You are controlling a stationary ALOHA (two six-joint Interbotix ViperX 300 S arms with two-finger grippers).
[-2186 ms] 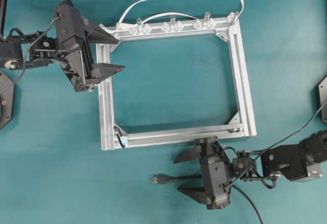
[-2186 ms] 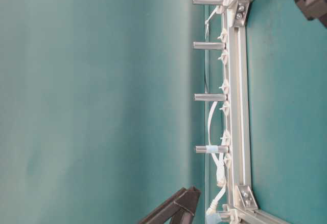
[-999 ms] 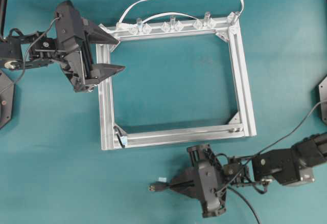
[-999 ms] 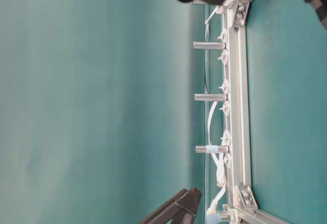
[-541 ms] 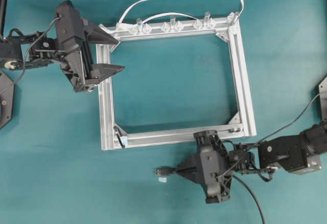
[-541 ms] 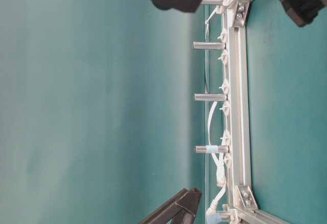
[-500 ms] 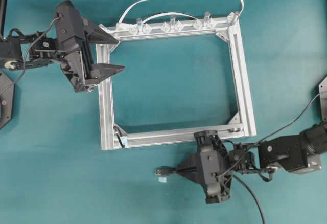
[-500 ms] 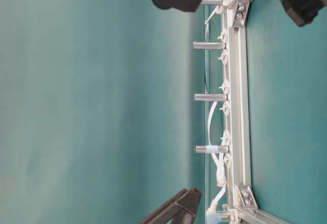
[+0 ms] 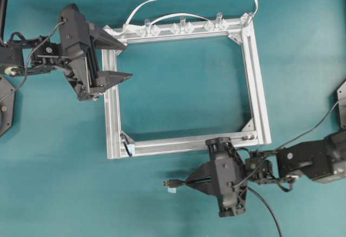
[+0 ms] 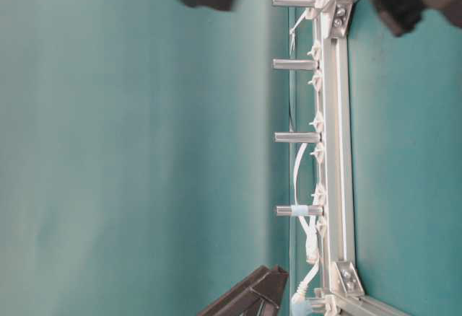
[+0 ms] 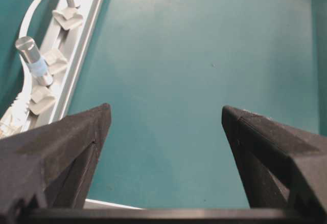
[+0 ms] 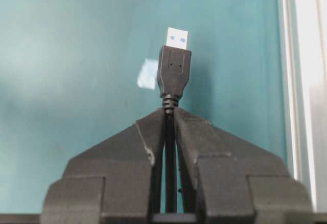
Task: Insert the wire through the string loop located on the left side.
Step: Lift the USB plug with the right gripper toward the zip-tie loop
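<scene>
While the left claw (image 9: 120,60) gapes at the frame's (image 9: 254,80) edge, the right claw (image 9: 190,180) (outside it) clamps the wire (image 9: 174,183).

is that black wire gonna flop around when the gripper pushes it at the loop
Probably little: the right gripper pinches the wire just behind its plug, which sticks out straight. The plug looks rigid. The slack cable behind curves loosely, so it likely trails and may tug.

The plain teal table surface (image 9: 184,85) carries a silver aluminium rectangular frame (image 9: 258,85), thin white cables (image 9: 157,0), and a black wire with metal-tipped plug (image 12: 173,70).
</scene>
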